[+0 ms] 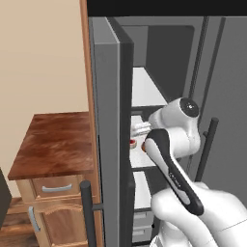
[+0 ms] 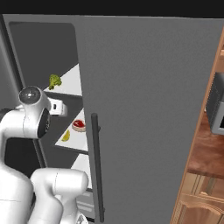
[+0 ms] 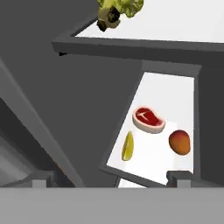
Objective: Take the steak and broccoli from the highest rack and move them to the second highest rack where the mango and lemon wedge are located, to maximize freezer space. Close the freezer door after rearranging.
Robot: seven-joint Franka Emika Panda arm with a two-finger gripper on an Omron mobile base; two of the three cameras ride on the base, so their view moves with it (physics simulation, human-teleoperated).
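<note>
Well left of the gripper [image 1: 140, 129] and lower: wooden drawer cabinet [image 1: 53, 193], glossy reddish-brown top [image 1: 55, 142], grey handles. Behind and above that, beige wall [image 1: 41, 53]. Far off to the right: grey appliance [image 2: 216, 107] on a wooden counter [image 2: 205, 153].

Apart from small lettering on the robot arm's black band, no readable text, label, brand, number or sign appears anywhere (all other surfaces are plain).

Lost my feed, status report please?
Gripper open, empty. Steak on second highest rack beside mango. Broccoli on highest rack.
</note>
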